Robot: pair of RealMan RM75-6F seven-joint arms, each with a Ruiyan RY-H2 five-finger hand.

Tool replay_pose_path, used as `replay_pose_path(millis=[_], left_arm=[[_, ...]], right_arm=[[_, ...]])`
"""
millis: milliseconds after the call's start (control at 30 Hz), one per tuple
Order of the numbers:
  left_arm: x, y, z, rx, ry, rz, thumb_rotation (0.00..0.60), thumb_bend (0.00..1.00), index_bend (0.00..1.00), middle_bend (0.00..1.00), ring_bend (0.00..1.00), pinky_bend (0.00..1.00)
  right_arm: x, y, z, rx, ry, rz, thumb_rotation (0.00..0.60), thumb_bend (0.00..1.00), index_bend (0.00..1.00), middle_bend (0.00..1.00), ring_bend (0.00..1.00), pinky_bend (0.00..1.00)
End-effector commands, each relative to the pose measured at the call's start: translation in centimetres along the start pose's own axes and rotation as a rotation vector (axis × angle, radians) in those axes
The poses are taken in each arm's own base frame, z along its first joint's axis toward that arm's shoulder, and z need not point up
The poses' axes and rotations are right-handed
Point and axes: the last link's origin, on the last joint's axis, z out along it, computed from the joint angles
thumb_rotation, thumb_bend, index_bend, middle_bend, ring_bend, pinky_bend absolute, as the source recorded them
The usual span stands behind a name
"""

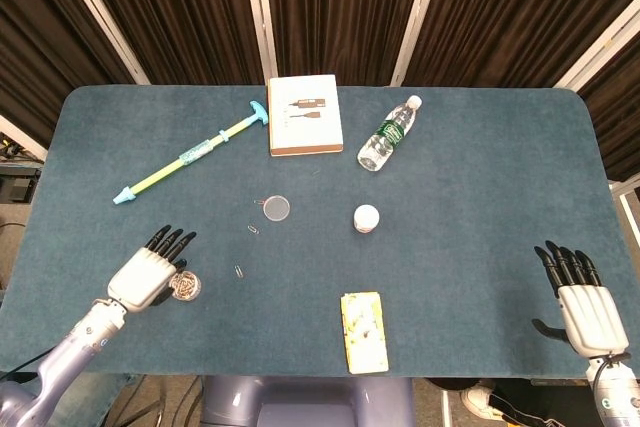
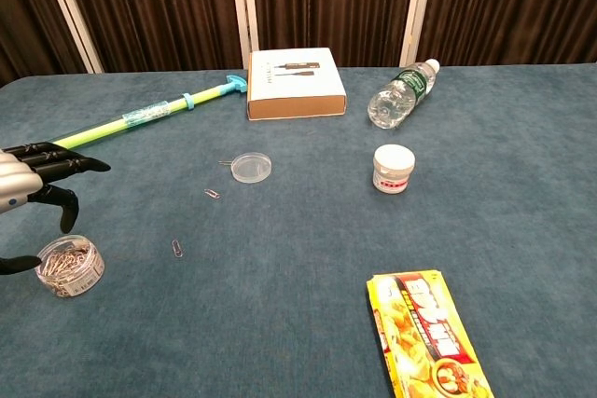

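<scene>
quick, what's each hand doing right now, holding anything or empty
Left hand: open, fingers apart over the clear tub of paper clips, not gripping it.
Right hand: open, holding nothing, near the table edge.

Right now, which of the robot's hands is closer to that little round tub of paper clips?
The left hand hovers just above and beside the tub of paper clips. The right hand sits far across the table, at the opposite edge.

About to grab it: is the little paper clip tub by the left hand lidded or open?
Open. The paper clip tub shows loose clips with no cover; a clear round lid lies apart on the table.
</scene>
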Motion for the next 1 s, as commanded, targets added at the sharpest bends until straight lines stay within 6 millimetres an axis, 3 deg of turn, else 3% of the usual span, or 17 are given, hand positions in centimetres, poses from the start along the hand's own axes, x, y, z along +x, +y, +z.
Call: replay_pose_path(millis=[33,333,533,667,833,1000], left_arm=[[0.1,-0.1,-0.2,0.002,-0.003,-0.003,0.6,0.25,0.4,0.0,0.0,0.05],[2.3,-1.3,-2.3,0.063,0.134,-0.059,0.6,0.25,0.29,0.0,0.0,0.05],[4.3,-3.7,-7.5,0.215,0.309,-0.143,0.6,0.24,0.2,0.0,0.0,0.04],[4.2,-4.5,-11.1,0.36,0.38,-0.197,0.6,0.24,0.18,0.0,0.0,0.03],[3.1,-3.7,-15.9,0.58,0.446,-0.24,0.6,0.21,0.11,0.0,0.0,0.02],[2.2,-3.6,-16.7,0.62,0.452,-0.26,0.6,0.21,0.09,0.0,0.0,0.03]], right_arm=[[0.0,0.0,0.0,0.001,-0.001,0.0,0.6,0.0,0.0,0.0,0.0,0.0],[0.0,-0.2,-0.2,0.012,-0.002,0.002,0.6,0.0,0.0,0.0,0.0,0.0],[0.2,-0.3,-0.4,0.028,0.003,0.012,0.6,0.0,0.0,0.0,0.0,0.0],[0.4,-0.3,-0.6,0.037,0.011,0.02,0.6,0.0,0.0,0.0,0.0,0.0],[0.8,0.1,-0.7,0.021,0.033,0.018,0.6,0.0,0.0,0.0,0.0,0.0],[0.8,0.0,-0.8,0.023,0.055,0.009,0.6,0.0,0.0,0.0,0.0,0.0]])
